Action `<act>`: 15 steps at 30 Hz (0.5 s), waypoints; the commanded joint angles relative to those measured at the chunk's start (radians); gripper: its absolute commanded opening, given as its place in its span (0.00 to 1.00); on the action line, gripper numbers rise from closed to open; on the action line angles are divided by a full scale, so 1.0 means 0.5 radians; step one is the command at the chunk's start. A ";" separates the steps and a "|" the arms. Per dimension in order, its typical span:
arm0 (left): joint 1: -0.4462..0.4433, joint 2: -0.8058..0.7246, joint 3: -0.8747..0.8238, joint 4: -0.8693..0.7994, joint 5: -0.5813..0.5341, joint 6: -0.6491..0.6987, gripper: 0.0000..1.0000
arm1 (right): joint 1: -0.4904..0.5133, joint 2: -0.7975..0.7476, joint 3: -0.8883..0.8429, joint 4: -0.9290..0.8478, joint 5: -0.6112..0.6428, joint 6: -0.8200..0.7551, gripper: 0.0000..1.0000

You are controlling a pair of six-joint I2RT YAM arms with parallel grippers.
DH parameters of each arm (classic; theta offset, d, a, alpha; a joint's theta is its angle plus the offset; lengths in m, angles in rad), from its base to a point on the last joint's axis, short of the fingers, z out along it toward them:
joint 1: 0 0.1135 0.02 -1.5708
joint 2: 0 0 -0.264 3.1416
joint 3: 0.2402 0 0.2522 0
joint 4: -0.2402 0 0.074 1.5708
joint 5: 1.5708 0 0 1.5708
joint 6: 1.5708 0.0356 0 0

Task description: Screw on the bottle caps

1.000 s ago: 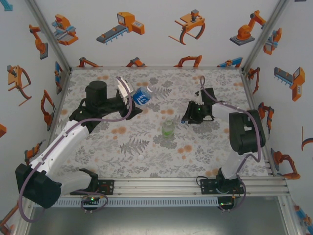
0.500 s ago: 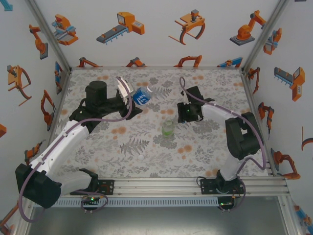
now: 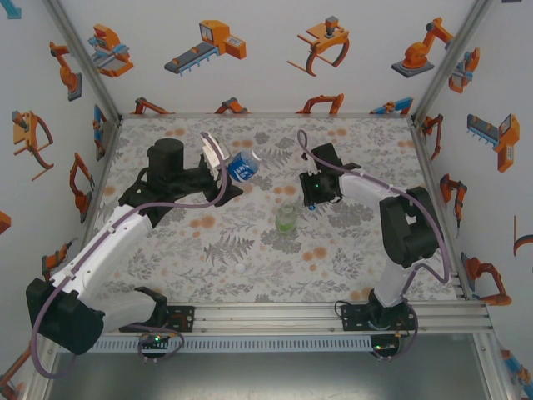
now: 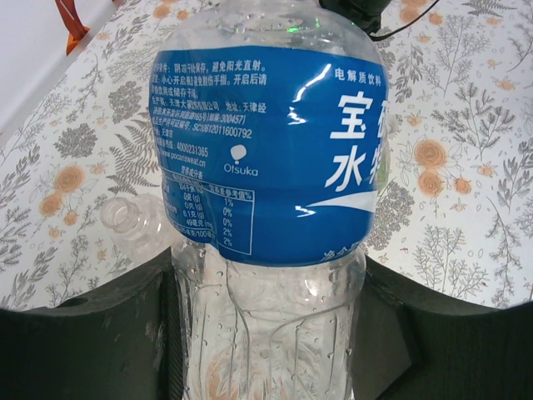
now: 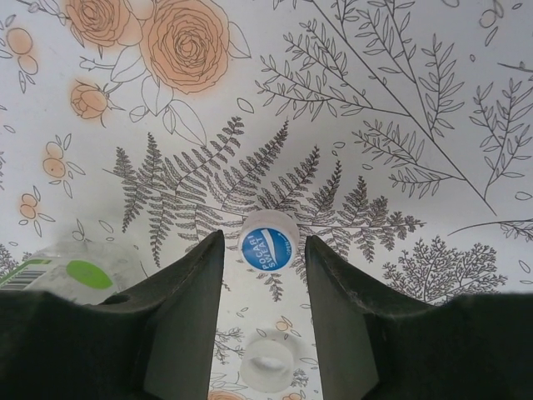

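Right tool (image 5: 264, 240) is part open and pointing down, one finger either side of the blue-topped cap (image 5: 268, 243), no contact that I can see. I read it as lined up to pinch that cap and carry it to a bottle. The cap lies flat, top up, on the desk (image 5: 400, 125). Near it at its 6 o'clock is a second cap (image 5: 266, 367), plain white. At its 8 o'clock is the green bottle (image 5: 67, 273); the top view shows it upright near desk centre.

Left tool (image 4: 271, 333) is clamped on the lower body of the blue-label bottle (image 4: 266, 150), lifted off the desk at 11 o'clock of the green one. My guess is it's held up so the right arm can reach the neck. I can't tell if that neck is bare.

The clear bottle (image 4: 133, 223) lies on its side on the desk, neck open, at 8 o'clock of the label in the left wrist view.

Count: three bottles and two sure caps. A white dot (image 3: 240, 268) at 7 o'clock of the green bottle may be a third, too small to call.
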 commanded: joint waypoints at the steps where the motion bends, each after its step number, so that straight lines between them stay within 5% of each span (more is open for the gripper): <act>1: -0.008 -0.043 0.041 -0.027 0.042 0.050 0.19 | 0.024 0.051 0.058 -0.070 0.079 -0.061 0.42; 15: -0.007 -0.044 0.050 -0.041 0.042 0.052 0.21 | 0.060 0.093 0.087 -0.104 0.128 -0.079 0.37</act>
